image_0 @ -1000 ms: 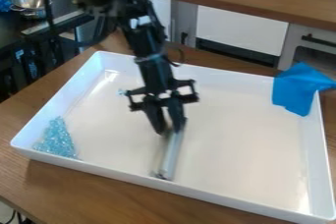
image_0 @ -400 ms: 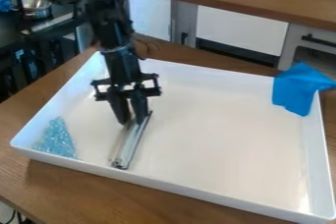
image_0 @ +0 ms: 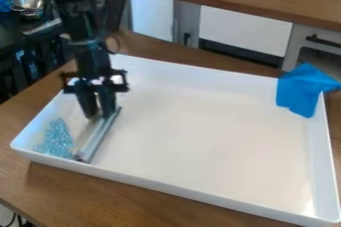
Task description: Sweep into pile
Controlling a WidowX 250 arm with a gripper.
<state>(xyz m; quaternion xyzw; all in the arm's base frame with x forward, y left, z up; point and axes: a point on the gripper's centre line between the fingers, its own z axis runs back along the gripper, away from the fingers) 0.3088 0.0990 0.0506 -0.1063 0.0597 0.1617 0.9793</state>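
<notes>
You have your gripper [image_0: 100, 115] closed on the pale sweeping bar [image_0: 100, 135] inside the white tray [image_0: 200, 136], just beside the light-blue beads [image_0: 55, 139] in the tray's left corner, with a blue cloth [image_0: 300, 91] over the tray's far right corner.

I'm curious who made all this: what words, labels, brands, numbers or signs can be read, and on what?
No text can be read.
A small pale mark at the left edge is too blurred to tell whether it is print.
The tray, blue pile, pale bar and blue cloth show no lettering.
</notes>
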